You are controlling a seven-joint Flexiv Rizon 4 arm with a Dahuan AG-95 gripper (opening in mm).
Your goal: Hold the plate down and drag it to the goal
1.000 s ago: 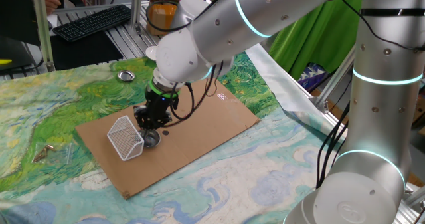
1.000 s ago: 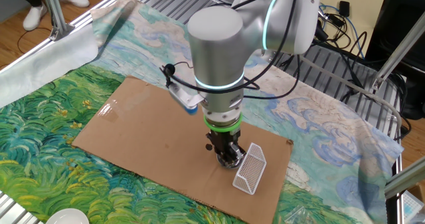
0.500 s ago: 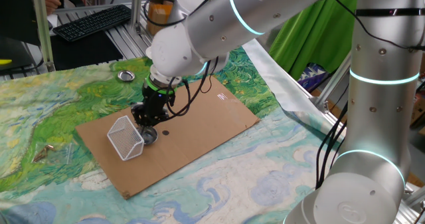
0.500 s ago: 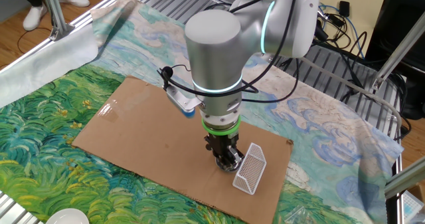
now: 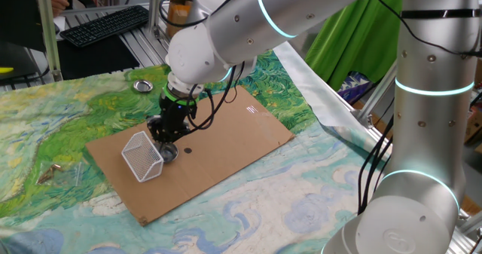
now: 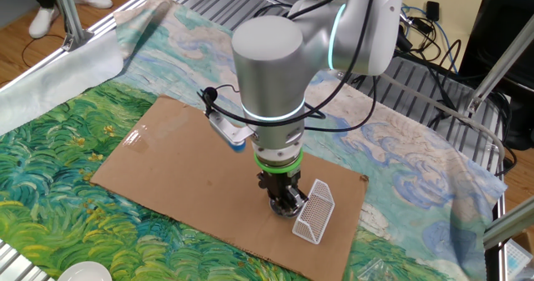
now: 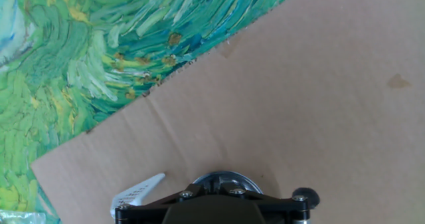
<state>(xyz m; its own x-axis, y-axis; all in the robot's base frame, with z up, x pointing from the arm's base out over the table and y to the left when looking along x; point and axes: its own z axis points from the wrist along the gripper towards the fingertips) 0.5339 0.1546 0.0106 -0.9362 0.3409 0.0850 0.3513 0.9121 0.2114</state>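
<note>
The plate (image 5: 170, 154) is a small shiny steel dish lying on the brown cardboard sheet (image 5: 233, 137), right against the open side of the goal (image 5: 141, 156), a white wire-mesh basket. My gripper (image 5: 165, 142) is shut and points straight down, with its tips on the plate. In the other fixed view the plate (image 6: 289, 203) sits under the gripper (image 6: 284, 196), touching the goal (image 6: 314, 213). The hand view shows only the plate's far rim (image 7: 222, 177) above the gripper body and one corner of the goal (image 7: 137, 191).
A second small steel dish (image 5: 141, 85) lies on the painted cloth behind the cardboard. A white ceramic dish (image 6: 84, 273) sits at the table's near edge. A keyboard (image 5: 105, 23) lies beyond the table. A tiny black dot (image 5: 188, 150) marks the cardboard beside the plate.
The gripper and the plate under it have hardly moved. The gripper has stayed shut.
</note>
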